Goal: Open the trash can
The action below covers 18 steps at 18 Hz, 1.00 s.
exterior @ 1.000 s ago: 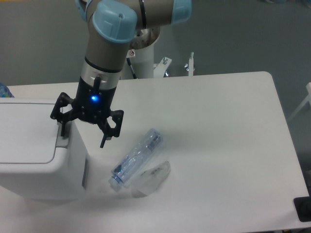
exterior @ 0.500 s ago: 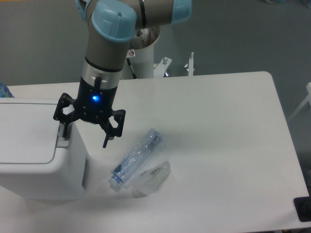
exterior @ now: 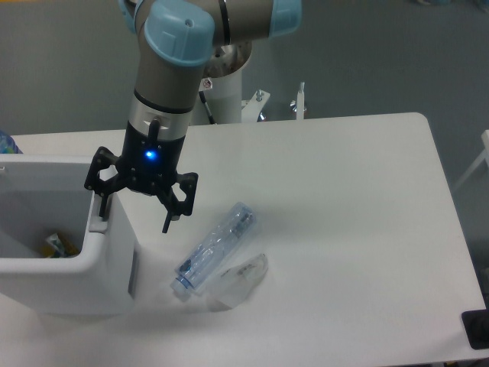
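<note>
The white boxy trash can (exterior: 92, 279) stands at the table's left front. Its top is open, and I see into the cavity, where some rubbish (exterior: 55, 245) lies at the bottom. The lid itself is out of sight. The grey push tab (exterior: 98, 226) sits on the right rim. My gripper (exterior: 134, 216) hangs open over that rim, the left finger (exterior: 101, 205) down at the tab and the right finger (exterior: 170, 218) outside the bin, above the table.
A clear plastic bottle (exterior: 214, 248) lies on the table right of the bin, with a crumpled clear wrapper (exterior: 241, 279) beside it. The robot's white base post (exterior: 225, 92) stands behind the table. A dark object (exterior: 477, 329) sits at the lower right.
The flat white lid that covered the trash can half a second ago is gone from view, and the inside of the bin shows. The gripper has barely moved.
</note>
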### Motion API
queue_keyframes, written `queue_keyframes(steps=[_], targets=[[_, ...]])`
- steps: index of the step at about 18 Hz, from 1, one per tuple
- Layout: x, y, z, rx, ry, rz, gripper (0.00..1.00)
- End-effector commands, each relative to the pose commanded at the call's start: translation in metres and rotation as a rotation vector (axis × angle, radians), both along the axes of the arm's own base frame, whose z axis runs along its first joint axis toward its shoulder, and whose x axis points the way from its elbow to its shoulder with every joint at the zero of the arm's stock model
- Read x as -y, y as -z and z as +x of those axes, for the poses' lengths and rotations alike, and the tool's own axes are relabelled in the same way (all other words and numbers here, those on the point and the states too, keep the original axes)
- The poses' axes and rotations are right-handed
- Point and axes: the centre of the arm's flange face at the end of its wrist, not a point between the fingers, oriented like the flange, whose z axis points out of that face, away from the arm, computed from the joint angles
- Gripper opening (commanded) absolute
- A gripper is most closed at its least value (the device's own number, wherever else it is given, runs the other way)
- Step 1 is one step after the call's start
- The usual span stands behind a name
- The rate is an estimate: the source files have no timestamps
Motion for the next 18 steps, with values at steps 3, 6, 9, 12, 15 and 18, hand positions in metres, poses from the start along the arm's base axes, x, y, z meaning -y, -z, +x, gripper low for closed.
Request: queue_keyframes(steps=[3, 6, 9, 12, 15, 18], targets=[[-0.003, -0.013, -0.003, -0.019, 0.004, 0.021, 1.0], [-0.004, -0.024, -0.016, -0.042, 0.0, 0.041, 1.0], [0.002, -0.024, -0.04, -0.08, -0.004, 0.039, 1.0], [0.01, -0.008, -0.067, -0.186, -0.008, -0.049, 1.0], [0.024, 0.029, -0.118, -0.222, -0.039, -0.148, 1.0], [0.028, 0.055, -0.144, -0.239, -0.044, -0.214, 1.0]])
